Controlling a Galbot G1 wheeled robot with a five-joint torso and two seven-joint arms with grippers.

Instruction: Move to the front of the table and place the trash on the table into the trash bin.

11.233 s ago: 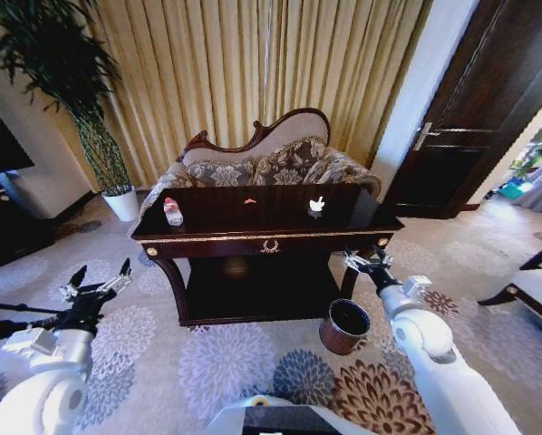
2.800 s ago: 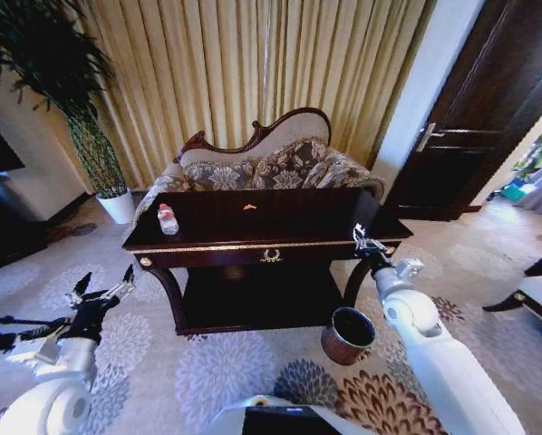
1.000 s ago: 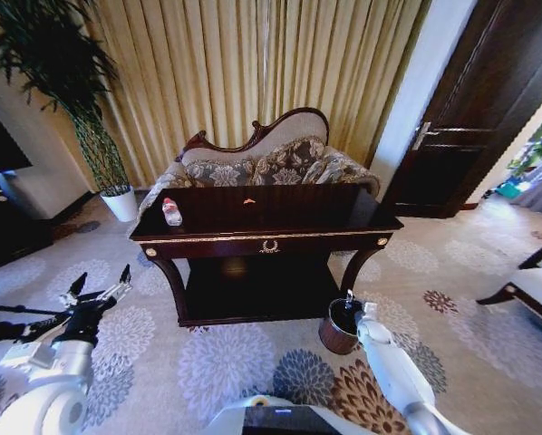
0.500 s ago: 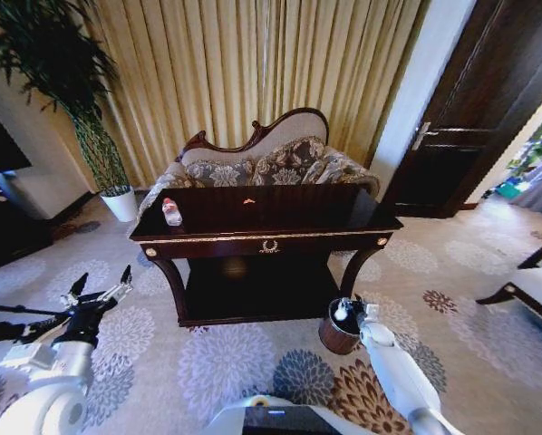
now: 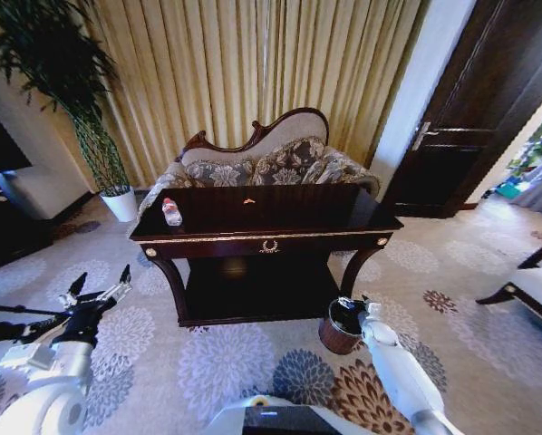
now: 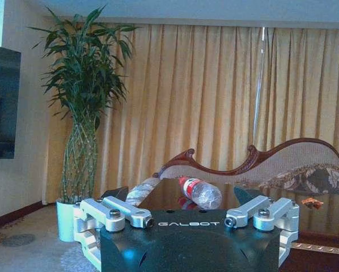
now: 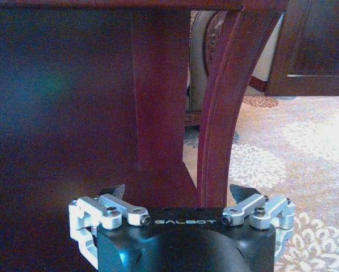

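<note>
Nearest the robot, the right gripper hangs low over the mouth of the trash bin, which stands on the patterned carpet just beside the right front leg of the table; in the right wrist view its 2 fingers stand spread wide apart with nothing between them, and the table's curved leg rises just ahead of them. The white paper wad cannot be made out in the bin's dark inside. On the robot's left, the left gripper is held out above the carpet, well apart from the table, its fingers also spread open and empty. Farther on, the dark glossy table top carries a small plastic bottle lying near its left end and the tiny orange scrap of trash near the middle toward the back edge; the left wrist view shows the same bottle and the scrap off toward the far side. Behind the table stands a carved sofa with patterned cushions, then gold curtains, with a tall potted plant in a white pot at the left and a dark door at the right
</note>
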